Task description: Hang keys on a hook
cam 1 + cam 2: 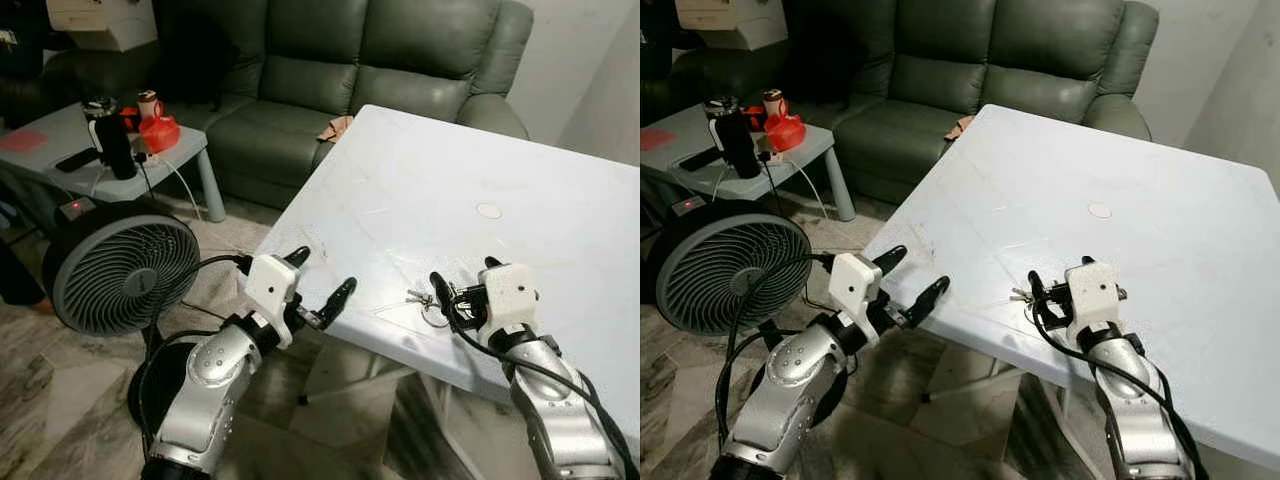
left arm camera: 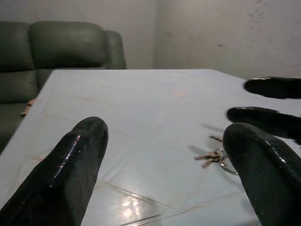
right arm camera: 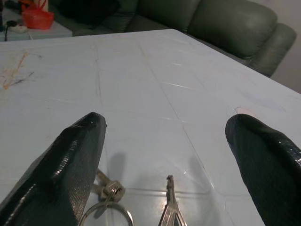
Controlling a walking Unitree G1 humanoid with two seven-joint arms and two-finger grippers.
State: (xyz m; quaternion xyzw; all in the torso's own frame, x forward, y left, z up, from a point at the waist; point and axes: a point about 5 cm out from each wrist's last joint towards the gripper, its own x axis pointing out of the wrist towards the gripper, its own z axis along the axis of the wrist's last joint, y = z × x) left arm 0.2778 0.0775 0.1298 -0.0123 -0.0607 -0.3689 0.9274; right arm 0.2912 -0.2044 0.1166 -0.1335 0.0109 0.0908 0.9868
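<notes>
Now the keys (image 1: 428, 300) are lying on the white worktop (image 1: 520, 180) near its front edge, sitting below the spread fingers (image 3: 75, 160) of the right gripper (image 1: 462, 285), which is reaching over them without touching. Off the worktop's corner, the left gripper (image 1: 318, 282) is hovering with its fingers (image 2: 70, 169) spread too.

White table (image 1: 420, 190) — keys (image 1: 428, 299) lie on it near the front edge.

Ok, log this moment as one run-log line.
phase: reach | right gripper: open, jaws above keys on white table | left gripper: open at table edge | keys: not gripped | hook: unseen
</notes>
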